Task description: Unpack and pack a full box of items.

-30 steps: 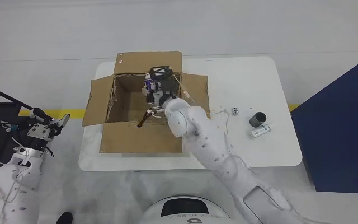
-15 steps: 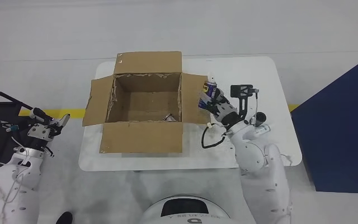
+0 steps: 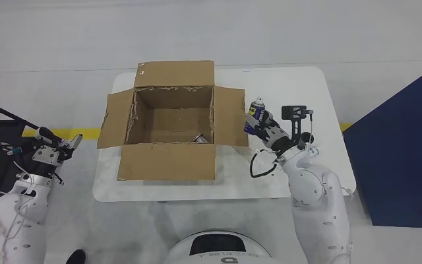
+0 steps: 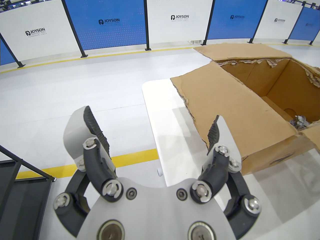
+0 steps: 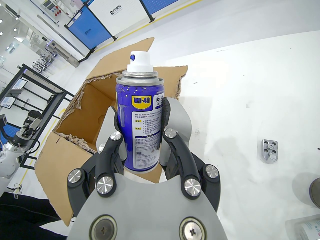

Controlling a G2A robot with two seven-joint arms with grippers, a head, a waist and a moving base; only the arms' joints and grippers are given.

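The left end effector (image 3: 58,146) (image 4: 152,116) hangs off the left edge of the tabletop (image 3: 310,86), its fingers spread wide and holding nothing. The box (image 3: 168,163) (image 4: 225,106) stands open on the left half of the tabletop, all four flaps folded out. A small metal part (image 3: 199,138) (image 4: 298,122) lies on its floor near the right front corner. Just right of the right flap, the right end effector (image 3: 264,129) (image 5: 140,118) pinches a blue can (image 3: 256,119) (image 5: 140,116) by its body, white nozzle pointing up. The can is held clear of the tabletop. Further right on the tabletop lie a grey block (image 5: 269,149), a dark cylinder (image 3: 304,140) (image 5: 315,193) and a white bottle (image 5: 305,226), close together.
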